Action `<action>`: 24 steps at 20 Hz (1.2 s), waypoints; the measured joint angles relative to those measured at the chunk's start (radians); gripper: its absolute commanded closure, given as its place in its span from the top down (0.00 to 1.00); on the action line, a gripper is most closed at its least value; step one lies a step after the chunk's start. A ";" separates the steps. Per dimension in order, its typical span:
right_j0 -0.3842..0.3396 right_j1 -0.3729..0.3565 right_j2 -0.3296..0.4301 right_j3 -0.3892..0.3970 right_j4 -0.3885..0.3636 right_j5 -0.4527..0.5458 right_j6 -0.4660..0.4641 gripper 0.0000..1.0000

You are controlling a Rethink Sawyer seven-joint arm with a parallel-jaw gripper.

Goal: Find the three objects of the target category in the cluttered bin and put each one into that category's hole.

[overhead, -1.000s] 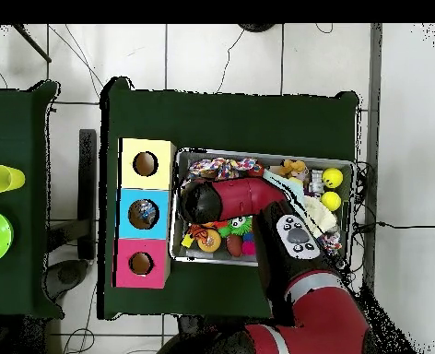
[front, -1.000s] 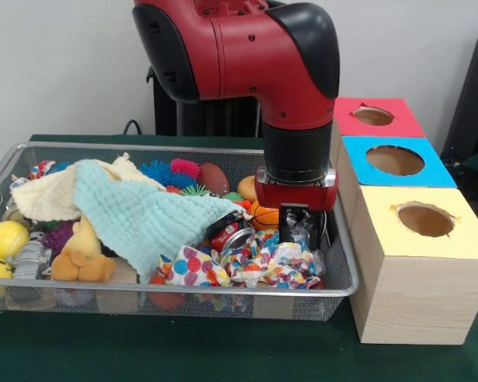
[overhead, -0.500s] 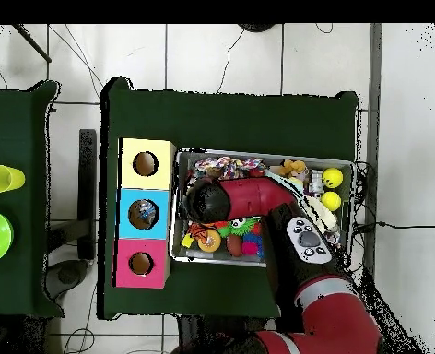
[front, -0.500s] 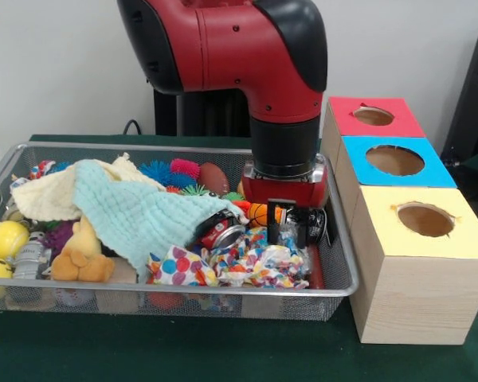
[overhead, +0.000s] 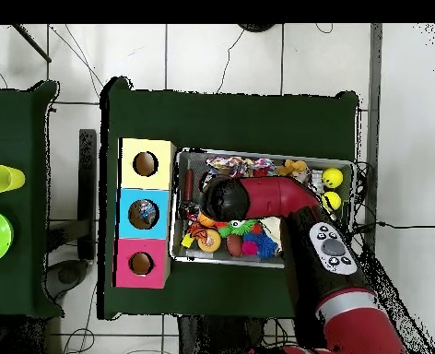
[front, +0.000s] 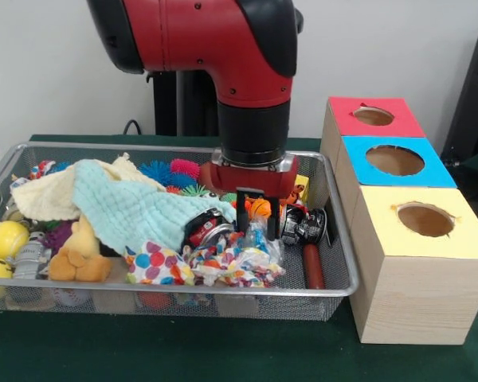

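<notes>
Front view shows the pincer (front: 255, 227) half open beside the dotted cloth (front: 223, 263) inside the wire bin (front: 334, 263); lifting may drag neighbouring toys and snag the mesh.

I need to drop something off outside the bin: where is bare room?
The green table in front of the wire bin is bare, as is the strip behind it. The bin is crowded throughout, with the tool down in the clutter. The three boxes block the hole side.
</notes>
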 measured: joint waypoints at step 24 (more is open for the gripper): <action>-0.107 -0.130 0.024 0.111 0.017 0.014 0.000 0.00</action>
